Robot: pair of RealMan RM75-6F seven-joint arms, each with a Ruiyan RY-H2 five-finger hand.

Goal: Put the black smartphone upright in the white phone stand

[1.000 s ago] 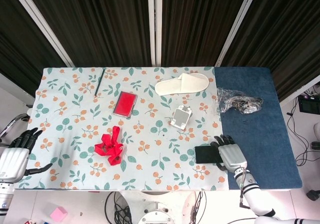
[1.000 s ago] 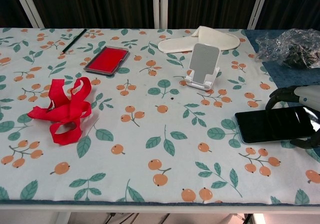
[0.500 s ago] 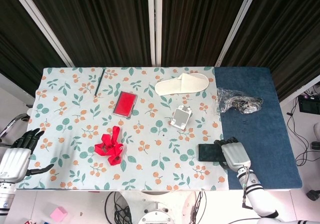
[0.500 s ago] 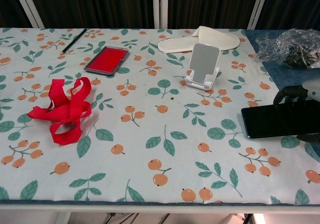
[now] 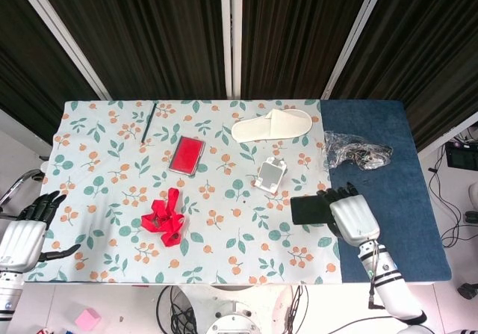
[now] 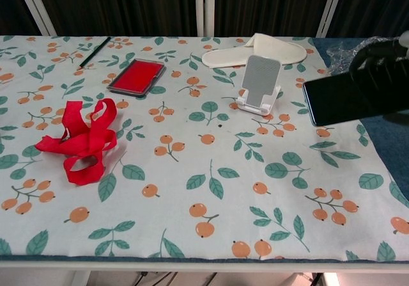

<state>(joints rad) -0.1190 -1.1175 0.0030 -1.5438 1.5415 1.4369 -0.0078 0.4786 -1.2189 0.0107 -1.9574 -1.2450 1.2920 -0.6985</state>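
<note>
Nearest us, our left hand (image 5: 24,233) hangs off the near left corner of the floral-print tablecloth (image 6: 192,164), fingers spread and holding nothing. On the cloth's left side lies a crumpled red ribbon (image 6: 80,139). On the right, our right hand (image 5: 349,216) has its fingers wrapped around the flat black smartphone (image 6: 337,98), which we hold raised above the table, lying roughly level with its long side across, just right of and a little nearer than the white phone stand (image 6: 259,84). The stand sits upright on the cloth with nothing in its cradle. Farther back on the left rests a flat red rectangular case (image 6: 136,77), and beyond it a thin dark pen (image 6: 94,51). At the far edge lies a cream slipper (image 6: 255,48), and to its right, on the blue mat (image 5: 388,162), a crumpled clear plastic bag (image 5: 356,151).
</note>
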